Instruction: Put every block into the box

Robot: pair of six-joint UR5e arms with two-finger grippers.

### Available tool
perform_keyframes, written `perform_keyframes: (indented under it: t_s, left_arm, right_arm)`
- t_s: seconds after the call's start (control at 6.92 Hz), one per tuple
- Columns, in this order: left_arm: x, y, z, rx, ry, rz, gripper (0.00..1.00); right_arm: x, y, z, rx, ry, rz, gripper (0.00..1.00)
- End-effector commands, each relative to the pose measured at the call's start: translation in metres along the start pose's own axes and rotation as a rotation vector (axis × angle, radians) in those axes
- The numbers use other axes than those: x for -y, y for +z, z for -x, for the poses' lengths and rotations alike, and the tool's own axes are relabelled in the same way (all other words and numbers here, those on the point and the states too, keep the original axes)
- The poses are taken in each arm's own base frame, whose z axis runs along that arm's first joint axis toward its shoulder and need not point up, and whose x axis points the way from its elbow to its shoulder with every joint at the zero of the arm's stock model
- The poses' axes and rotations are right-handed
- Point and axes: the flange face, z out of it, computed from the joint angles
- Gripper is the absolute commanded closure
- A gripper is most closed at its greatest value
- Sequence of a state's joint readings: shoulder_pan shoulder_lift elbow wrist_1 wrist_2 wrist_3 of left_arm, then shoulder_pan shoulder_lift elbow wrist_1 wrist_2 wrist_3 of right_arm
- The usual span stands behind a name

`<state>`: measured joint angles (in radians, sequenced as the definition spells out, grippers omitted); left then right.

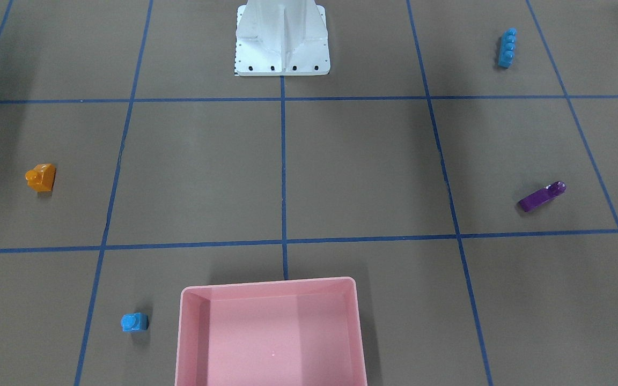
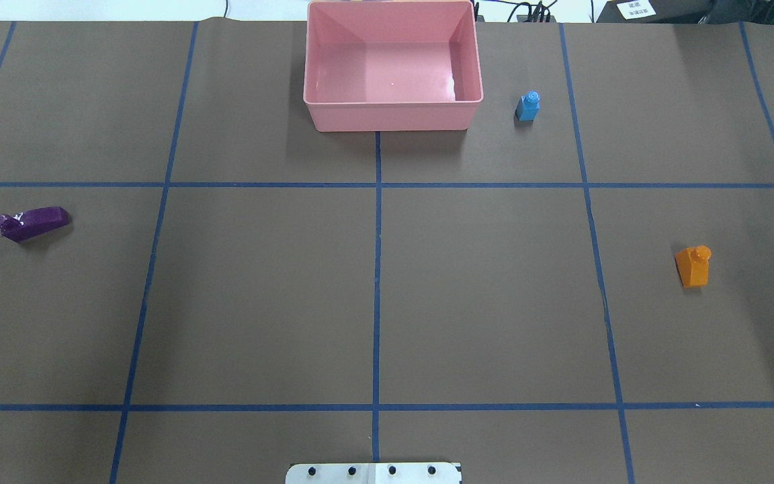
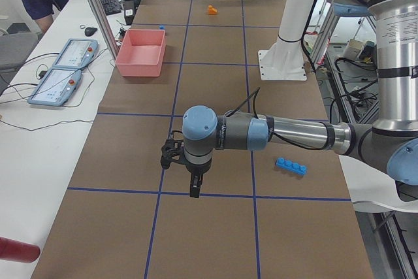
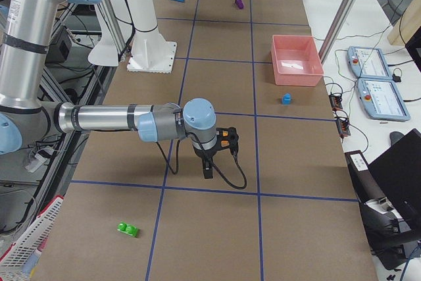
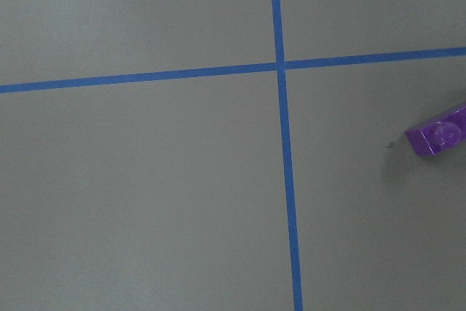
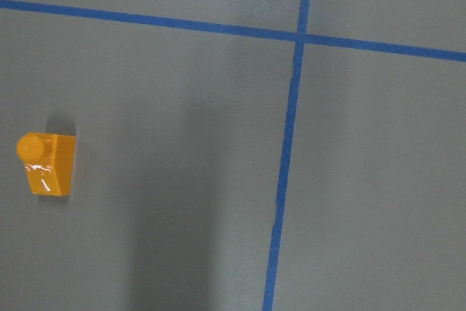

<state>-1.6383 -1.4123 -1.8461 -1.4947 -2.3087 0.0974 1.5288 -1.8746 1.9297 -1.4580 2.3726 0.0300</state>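
**Inspector:** Where is the box?

**Assessor:** The pink box [image 2: 390, 114] stands at the edge of the bench [image 2: 259, 302] opposite the robot, on the middle tape line [image 2: 377, 282]. All blocks in view lie outside it, on the bench.

**Inspector:** List them.

**Assessor:** The small blue cube [image 2: 528, 107] is near the box, on the robot's right of it and not touching. The orange block [image 2: 693, 267] is well apart, further to the right. The purple bar [image 2: 32, 223] lies on its side far to the left. The long blue bar [image 1: 507, 48] is on the left too, towards the white base [image 1: 282, 37]. The green block [image 4: 127, 229] lies at the bench's right end, well apart from all the others.

**Inspector:** And the hands?

**Assessor:** The left hand [image 3: 194, 187] hangs pointing down over the bench, above a tape line. The right hand [image 4: 208, 170] hangs the same way. Both show only in the side views, so I cannot tell whether either is wide or narrow. The left wrist view catches the purple bar at its right edge. The right wrist view catches the orange block at its left.
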Motion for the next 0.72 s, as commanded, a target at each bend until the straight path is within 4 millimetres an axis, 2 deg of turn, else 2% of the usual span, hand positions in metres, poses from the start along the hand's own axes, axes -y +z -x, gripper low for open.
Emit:
perform_keyframes:
  t_s: [0.0,0.14,0.29,0.43,0.58]
  left_arm:
    - [0.004,-0.007,-0.006,0.003,0.017,-0.017,0.0]
    - [0.004,-0.008,-0.006,0.003,0.018,-0.018,0.0]
    - [0.003,-0.007,-0.006,0.002,0.018,-0.019,0.0]
    - [0.003,-0.007,-0.006,0.002,0.018,-0.019,0.0]
    - [0.003,-0.007,-0.006,0.002,0.017,-0.017,0.0]
  right_arm:
    - [0.021,-0.012,0.021,0.053,-0.056,-0.045,0.0]
    - [0.043,-0.021,0.048,0.073,-0.127,-0.09,0.0]
    - [0.081,-0.023,0.079,0.085,-0.106,-0.107,0.0]
    - [0.108,-0.004,0.082,0.121,-0.15,-0.119,0.01]
    - [0.117,0.004,0.115,0.153,-0.177,-0.112,0.01]
